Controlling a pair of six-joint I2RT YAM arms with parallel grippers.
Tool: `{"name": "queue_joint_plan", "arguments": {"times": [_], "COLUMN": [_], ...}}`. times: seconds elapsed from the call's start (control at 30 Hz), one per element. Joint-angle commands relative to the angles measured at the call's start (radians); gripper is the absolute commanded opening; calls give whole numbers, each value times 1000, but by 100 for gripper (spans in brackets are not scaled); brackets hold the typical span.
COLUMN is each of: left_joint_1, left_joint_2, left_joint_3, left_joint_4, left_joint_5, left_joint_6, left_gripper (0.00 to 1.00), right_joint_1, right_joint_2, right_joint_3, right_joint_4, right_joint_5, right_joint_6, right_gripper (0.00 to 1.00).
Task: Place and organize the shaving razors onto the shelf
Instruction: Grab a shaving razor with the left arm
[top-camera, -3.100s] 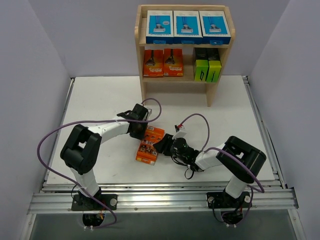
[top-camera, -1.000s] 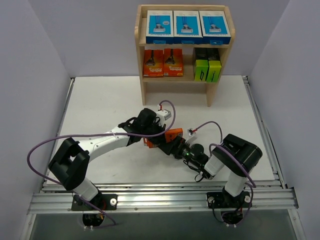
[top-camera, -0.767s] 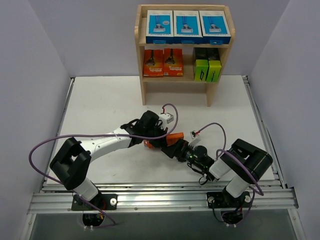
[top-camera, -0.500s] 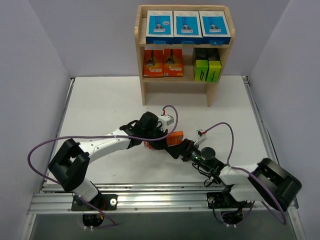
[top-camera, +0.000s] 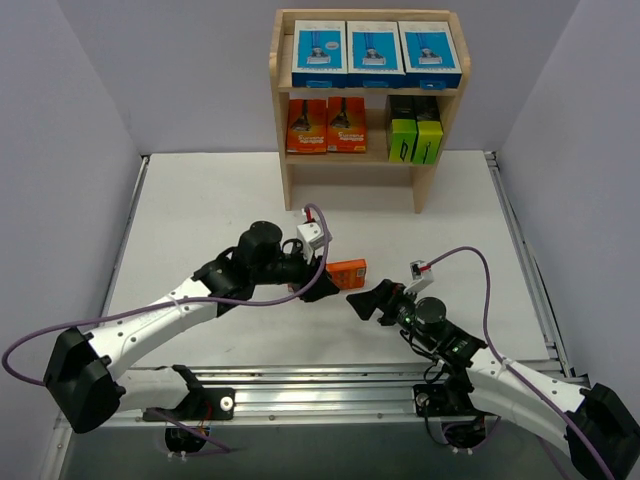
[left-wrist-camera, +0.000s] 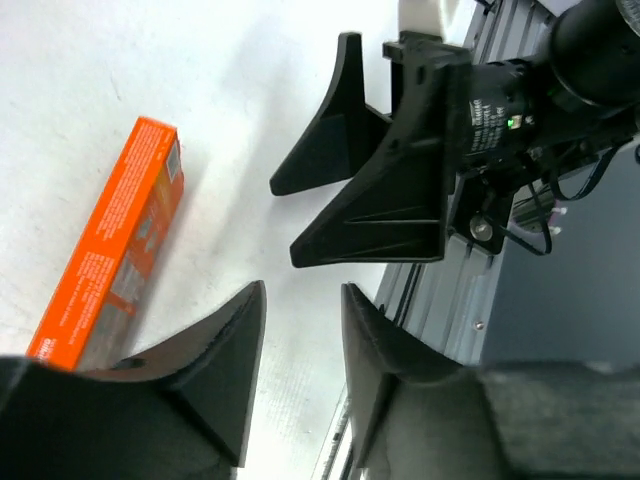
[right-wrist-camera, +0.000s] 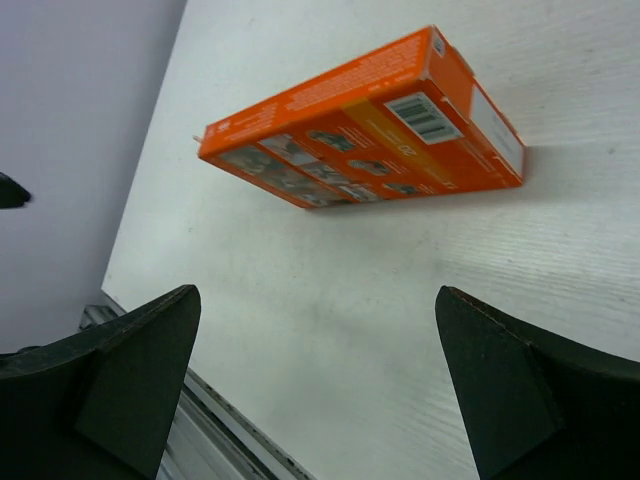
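Observation:
One orange razor pack rests on the white table between my two grippers, and nothing touches it. My left gripper sits just left of it, jaws apart with only table between them; the pack shows to their left. My right gripper is just below and right of the pack, wide open and empty, facing the pack. The wooden shelf at the back holds three blue-and-white boxes on top, with two orange packs and black-and-lime boxes below.
Purple cables loop from both arms over the table. An aluminium rail runs along the near edge. Grey walls close in on the left, right and back.
The left gripper, shut and empty a few seconds ago, is opening and has risen. The pack lies on the table. The right arm has pulled back toward the near right.

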Motion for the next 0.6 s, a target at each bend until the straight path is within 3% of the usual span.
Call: {"name": "queue_joint_plan", "arguments": {"times": [0.0,0.1,0.2,0.4,0.57], "left_joint_1": [0,0,3,48,49], "left_joint_2": [-61,-86,-94,3,152], "left_joint_3": [-11,-14,-32,9,153], "left_joint_4": [35,-8,-14,-25,-112], "left_joint_5": [-40,-156,-245,-221,-235], "left_joint_6": [73,141,219,303,392], "left_gripper": [60,78,87,93,94], "right_joint_1": [-1,-2,-2,-4,-5], "right_joint_2": [-22,-19,-25,-37,-39], "right_joint_3": [33,30,33,34,30], "right_joint_4": [-79,-82,-82,-79,-62], "right_joint_5": [58,52,28,-46,-93], "right_joint_6": [-20,-20,-37,-83,-118], "right_gripper": [100,100,100,100,100]}}
